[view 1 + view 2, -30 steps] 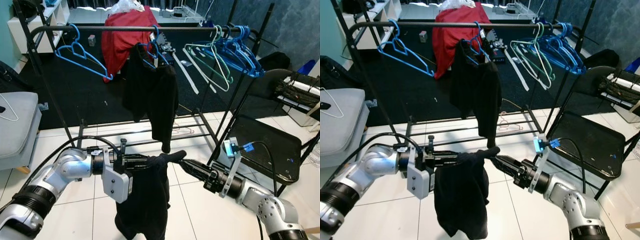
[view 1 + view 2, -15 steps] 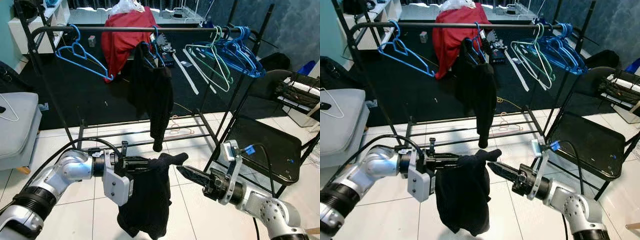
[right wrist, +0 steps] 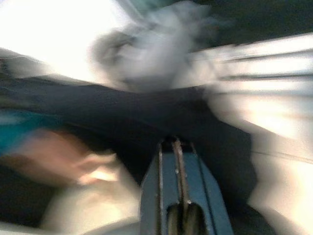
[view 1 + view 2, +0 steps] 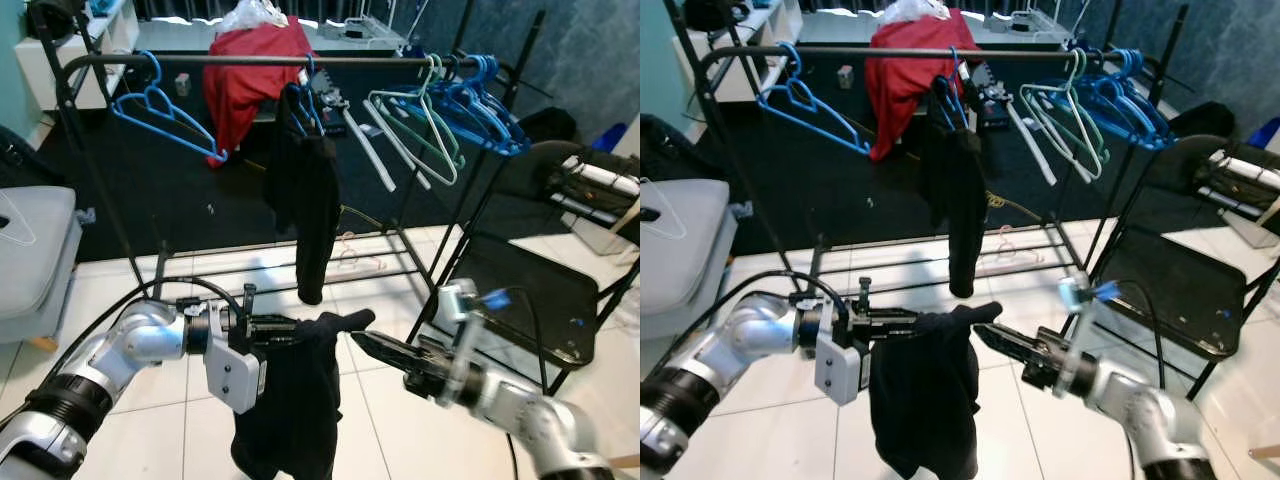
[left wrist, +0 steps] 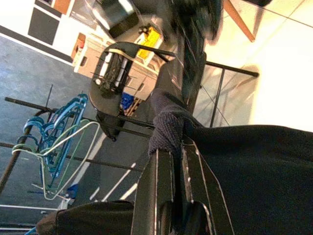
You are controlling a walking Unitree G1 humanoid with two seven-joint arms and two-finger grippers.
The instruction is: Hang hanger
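We see our left tool (image 4: 300, 328) held low in front of us, above the white tiled floor (image 4: 370, 415), its two long black fingers (image 5: 159, 183) clenched on the top fold of a black knitted garment (image 4: 295, 400). The cloth drapes over the fingers and hangs down below them, with a small rolled end (image 4: 350, 319) poking out past the fingertips toward our right side.

Our right tool (image 4: 362, 342) points at that rolled end from the right, its tip just beside the cloth; in the blurred right wrist view the fingers (image 3: 168, 161) lie pressed together with nothing between them.

Beyond both arms stands a black metal clothes rail (image 4: 250, 59). On its bar hang, from our left to right, an empty blue plastic hanger (image 4: 165, 115), a long black garment on a blue hanger (image 4: 310, 190), and a bunch of pale green and blue empty hangers (image 4: 450, 105) crowded at the right end. We cannot tell whether a hanger sits inside the cloth our left tool grips.

A black folding chair (image 4: 530, 290) stands to the right of the rail, and a grey cushioned seat (image 4: 30, 250) sits at the left edge.
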